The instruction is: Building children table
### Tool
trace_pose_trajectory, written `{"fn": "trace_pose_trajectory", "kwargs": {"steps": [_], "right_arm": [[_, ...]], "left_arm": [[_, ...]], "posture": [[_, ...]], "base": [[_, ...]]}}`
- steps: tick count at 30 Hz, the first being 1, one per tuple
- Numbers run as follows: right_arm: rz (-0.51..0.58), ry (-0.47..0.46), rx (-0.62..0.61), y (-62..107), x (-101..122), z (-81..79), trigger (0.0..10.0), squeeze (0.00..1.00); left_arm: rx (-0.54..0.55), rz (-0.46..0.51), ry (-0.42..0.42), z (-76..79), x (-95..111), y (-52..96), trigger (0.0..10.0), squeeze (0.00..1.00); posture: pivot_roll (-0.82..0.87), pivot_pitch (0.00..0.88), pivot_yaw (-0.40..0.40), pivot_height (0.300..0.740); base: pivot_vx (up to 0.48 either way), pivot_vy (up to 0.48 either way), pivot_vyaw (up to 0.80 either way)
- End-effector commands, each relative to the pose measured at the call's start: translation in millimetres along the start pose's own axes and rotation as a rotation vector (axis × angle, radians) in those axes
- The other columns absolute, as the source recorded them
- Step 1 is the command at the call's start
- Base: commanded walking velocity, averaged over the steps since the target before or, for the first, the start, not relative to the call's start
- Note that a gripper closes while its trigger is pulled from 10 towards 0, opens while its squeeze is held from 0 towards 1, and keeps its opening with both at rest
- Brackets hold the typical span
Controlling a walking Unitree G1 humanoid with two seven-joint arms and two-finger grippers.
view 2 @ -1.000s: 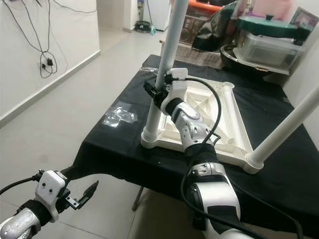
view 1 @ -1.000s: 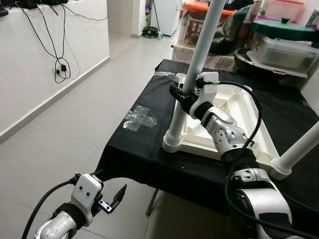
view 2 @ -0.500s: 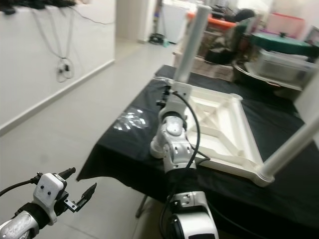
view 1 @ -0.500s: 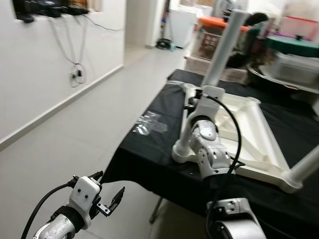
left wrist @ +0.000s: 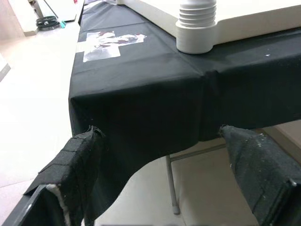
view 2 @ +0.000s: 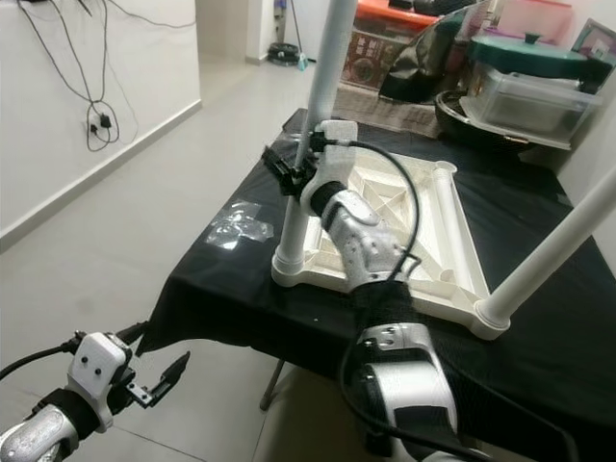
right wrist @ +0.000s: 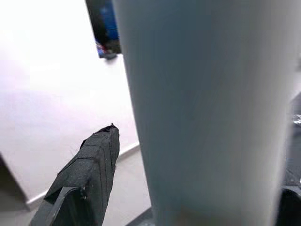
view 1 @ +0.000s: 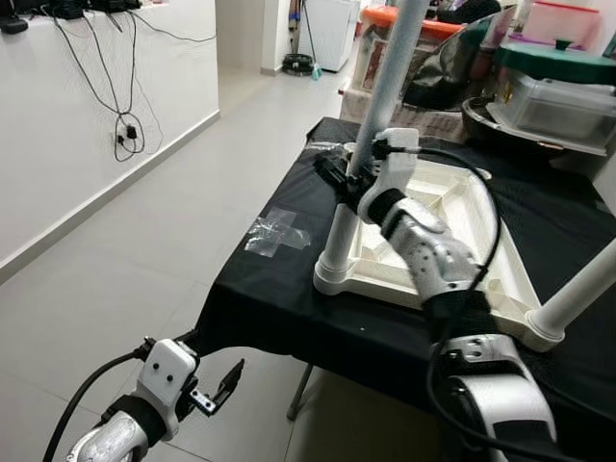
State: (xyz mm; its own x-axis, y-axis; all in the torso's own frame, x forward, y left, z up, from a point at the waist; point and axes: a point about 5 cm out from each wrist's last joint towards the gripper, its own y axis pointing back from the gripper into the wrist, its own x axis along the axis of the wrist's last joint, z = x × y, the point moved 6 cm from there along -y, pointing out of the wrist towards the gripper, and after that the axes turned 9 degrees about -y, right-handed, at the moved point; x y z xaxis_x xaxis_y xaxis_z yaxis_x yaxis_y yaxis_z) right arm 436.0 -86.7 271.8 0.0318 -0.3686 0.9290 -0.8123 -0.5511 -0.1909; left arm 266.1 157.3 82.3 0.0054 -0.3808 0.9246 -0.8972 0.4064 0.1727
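Right gripper [view 1: 339, 179] around the near-left leg [view 1: 385, 91], black fingers either side of the tube partway up, one pad [right wrist: 87, 176] showing beside the pale wall of the tube in the wrist view. Clamped or merely cradling cannot be told for certain; looks open around the tube.

Step in hand, by judgement: seating or twisting this leg into its corner socket [view 1: 332, 274]. Next move probably calls for a firm hold, a turn about the tube's own axis, and downward pressure kept straight so the ribbed collar does not cross-thread or tilt.

Leg: smooth, matte, round, grey-white plastic, standing upright and leaning slightly. Upturned tabletop [view 1: 452, 217]: cream moulded plastic, rectangular, underside braced with diagonal ribs, round sockets at the corners. Second leg [view 1: 587, 284] already standing in the near-right corner, slanting outward. Ribbed collar above the socket [left wrist: 197, 26] plain in the left wrist view.

Underneath, black cloth [view 1: 279, 298], thin and draped, hanging in soft folds over the work table's edge. Crumpled clear plastic wrap [view 1: 274, 231] lying on the cloth, just beside the tabletop's near-left corner.

Left gripper [view 1: 217, 390] low off the table edge, fingers spread wide, holding nothing, over pale glossy floor tiles [view 1: 115, 260].
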Motion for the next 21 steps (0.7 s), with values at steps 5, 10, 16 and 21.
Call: {"fn": "trace_pose_trajectory", "kwargs": {"steps": [5,10,16,21], "right_arm": [[-0.089,-0.032,0.166,2.6,-23,-11.0,0.0,0.00],[-0.161,0.019,-0.320,5.1,-52,52.8,0.0,0.00],[-0.024,-0.016,-0.917,60.4,-57,98.2,10.0,0.00],[0.089,-0.027,-0.647,34.9,-38,38.6,10.0,0.00]], "left_arm": [[-0.012,-0.002,-0.012,1.8,-1,-2.0,10.0,0.00],[-0.011,-0.003,-0.016,1.4,-1,-2.1,10.0,0.00],[-0.011,-0.006,-0.015,1.3,-1,-1.3,10.0,0.00],[-0.021,-0.007,-0.015,2.1,-2,-1.4,10.0,0.00]], "posture": [[0.05,0.000,-0.145,0.740],[0.06,0.000,-0.146,0.740],[0.06,0.000,-0.137,0.740],[0.04,0.000,-0.128,0.740]], "base": [[0.000,0.000,0.00],[0.000,0.000,0.00],[0.000,0.000,0.00],[0.000,0.000,0.00]]}}
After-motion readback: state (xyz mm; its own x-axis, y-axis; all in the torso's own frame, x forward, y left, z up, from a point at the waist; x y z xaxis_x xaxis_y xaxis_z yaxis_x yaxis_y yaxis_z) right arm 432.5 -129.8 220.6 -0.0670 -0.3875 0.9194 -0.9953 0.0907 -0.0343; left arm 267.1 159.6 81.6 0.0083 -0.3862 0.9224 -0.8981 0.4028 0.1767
